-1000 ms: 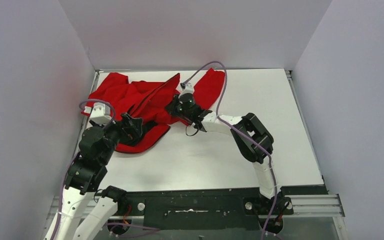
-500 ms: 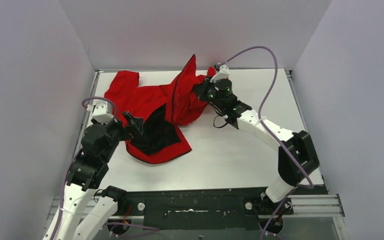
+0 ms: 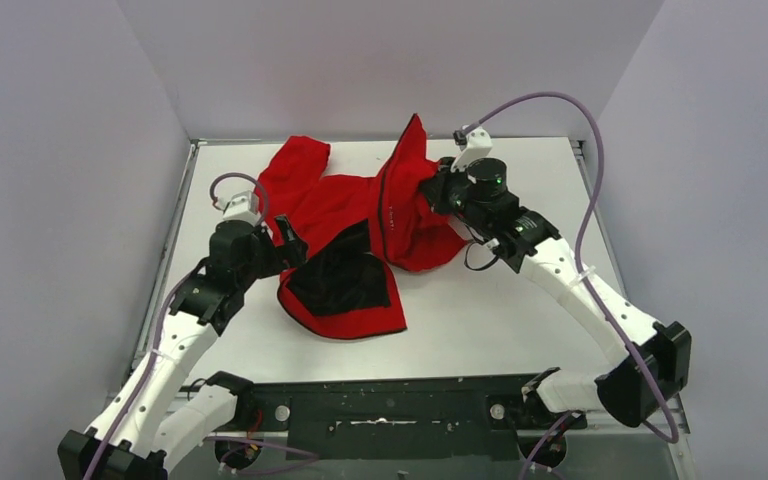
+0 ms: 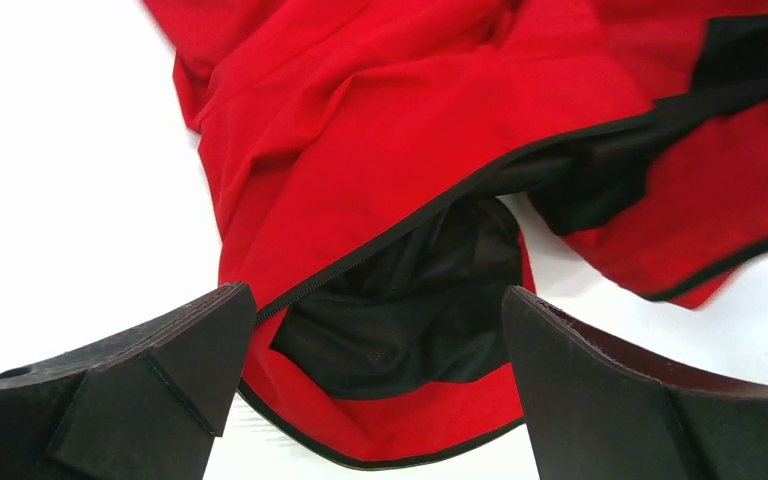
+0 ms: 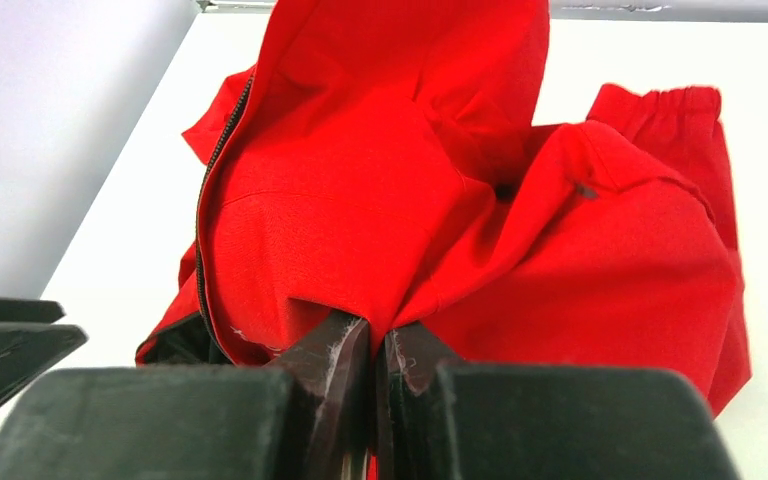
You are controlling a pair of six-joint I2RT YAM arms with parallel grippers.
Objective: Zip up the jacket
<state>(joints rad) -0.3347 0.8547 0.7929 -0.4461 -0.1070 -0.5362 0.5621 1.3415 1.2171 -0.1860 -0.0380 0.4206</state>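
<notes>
A bright red soft long-sleeved jacket point(image 3: 340, 205) with a dark front zipper lies crumpled toward the far side of the white tabletop point(image 3: 500, 310), dark lining showing. The right claw point(image 3: 440, 190), pinched shut on a fold of red cloth, holds a peak aloft. The left claw point(image 3: 288, 238) gapes wide beside the zipper edge, gripping nothing.

Overhead, two wrist close-ups of jacket point(image 3: 335, 205)
</notes>
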